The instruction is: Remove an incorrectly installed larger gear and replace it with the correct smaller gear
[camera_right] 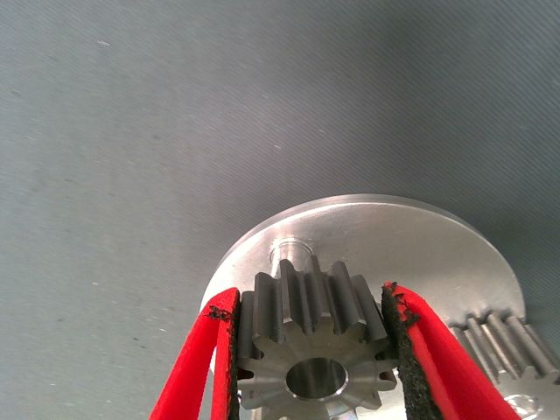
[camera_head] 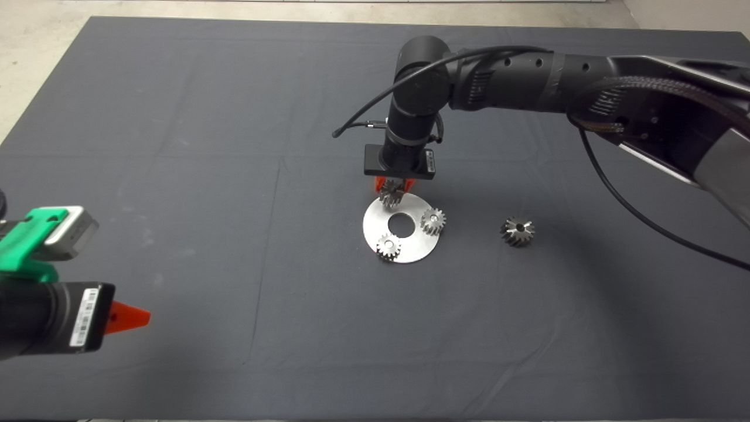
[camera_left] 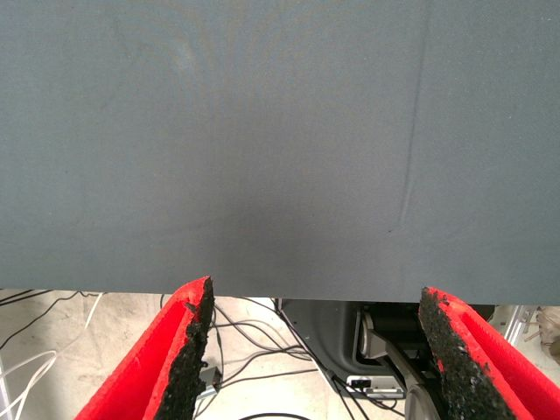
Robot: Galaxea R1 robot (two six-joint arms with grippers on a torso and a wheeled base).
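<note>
Your right gripper [camera_right: 311, 350] clamps the smaller gear [camera_right: 311, 341] above the round plate [camera_right: 420, 241], its peg still visible; left gripper [camera_left: 315, 350] parted, idle.

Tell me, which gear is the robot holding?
The smaller gear at the far edge of the round metal plate, pinched in the right gripper. Two others sit free on the plate; the larger gear lies alone on the mat.
</note>
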